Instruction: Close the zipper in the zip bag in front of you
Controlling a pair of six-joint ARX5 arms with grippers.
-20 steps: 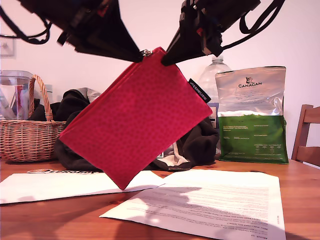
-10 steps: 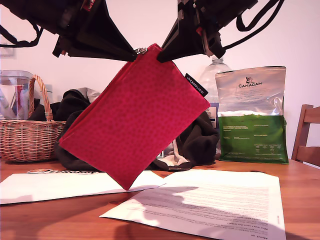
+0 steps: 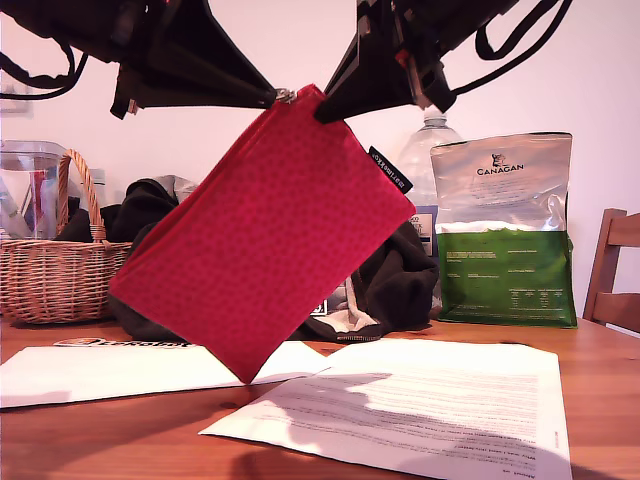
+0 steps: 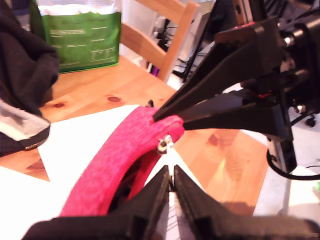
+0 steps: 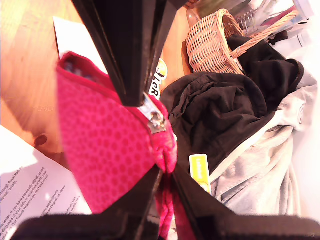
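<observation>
The red-pink zip bag (image 3: 265, 240) hangs tilted in the air above the table, its top corner held between both arms. My first gripper (image 3: 272, 97) comes in from the exterior view's left and is shut on the pull tab of the silver slider (image 3: 286, 96). In the first wrist view, the slider (image 4: 162, 145) sits just beyond my first gripper (image 4: 172, 182), at the end of the zipper (image 4: 102, 172). My second gripper (image 3: 322, 115) reaches in from the exterior view's right and is shut on the bag's corner (image 5: 162, 150) beside the slider (image 5: 152, 117).
Two printed paper sheets (image 3: 420, 400) lie on the wooden table (image 3: 100, 440) under the bag. Behind stand a wicker basket (image 3: 55, 270), a heap of black clothing (image 3: 390, 285), a plastic bottle (image 3: 425, 150) and the green-and-silver Canagan bag (image 3: 505, 240). A chair (image 3: 615, 270) stands at the exterior view's right.
The first arm has levelled out and pulled slightly toward the exterior view's left. The bag has swung a little that way, its low corner drifting left. Both grips have held.
</observation>
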